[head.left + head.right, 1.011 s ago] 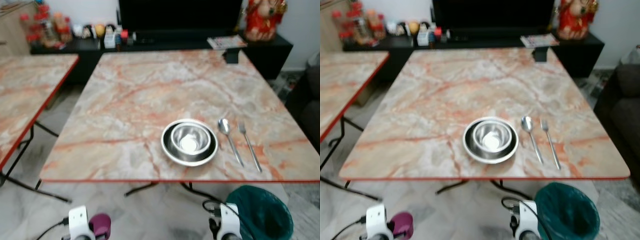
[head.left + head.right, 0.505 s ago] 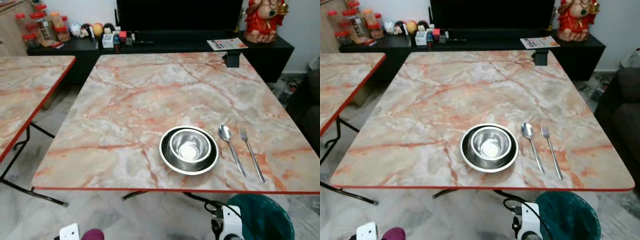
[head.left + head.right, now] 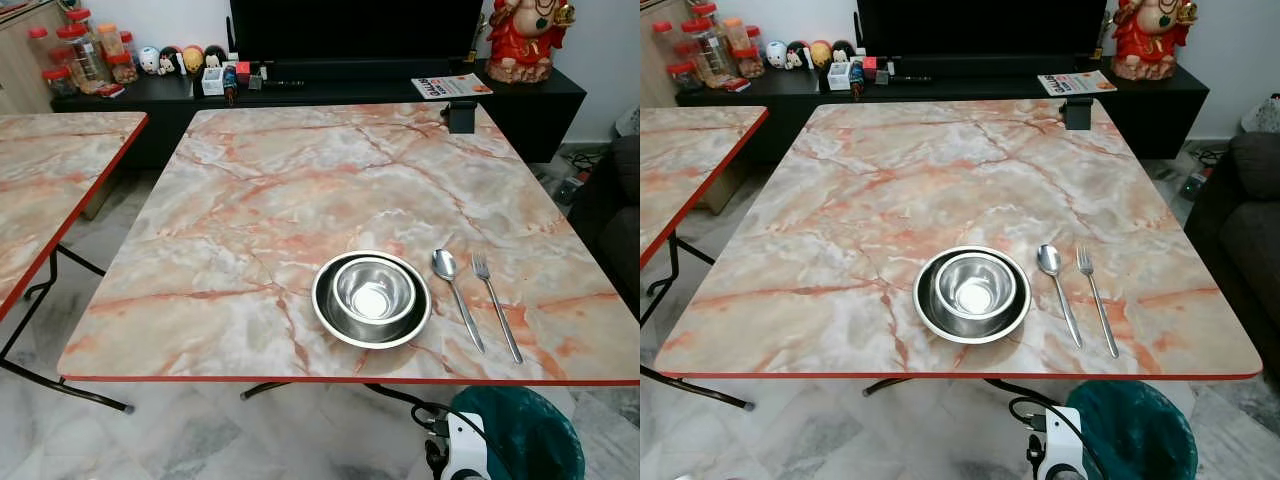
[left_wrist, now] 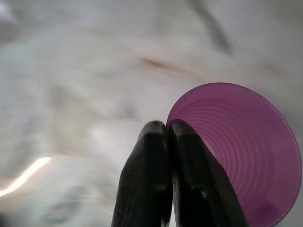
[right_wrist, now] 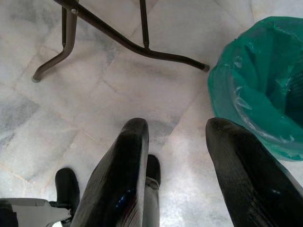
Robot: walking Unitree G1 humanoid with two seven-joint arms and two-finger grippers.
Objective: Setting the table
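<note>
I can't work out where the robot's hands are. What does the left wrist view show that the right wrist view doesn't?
The left wrist view shows the left gripper pinched shut on the rim of a purple cup. The right wrist view shows the right gripper open and holding nothing, above a table leg and a green-lined bin. Both look along black fingers at pale marble floor.

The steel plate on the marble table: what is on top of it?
A steel bowl sits upright on the plate, and nothing can be seen inside the bowl. The plate's centre is covered by the bowl, so it cannot be seen.
</note>
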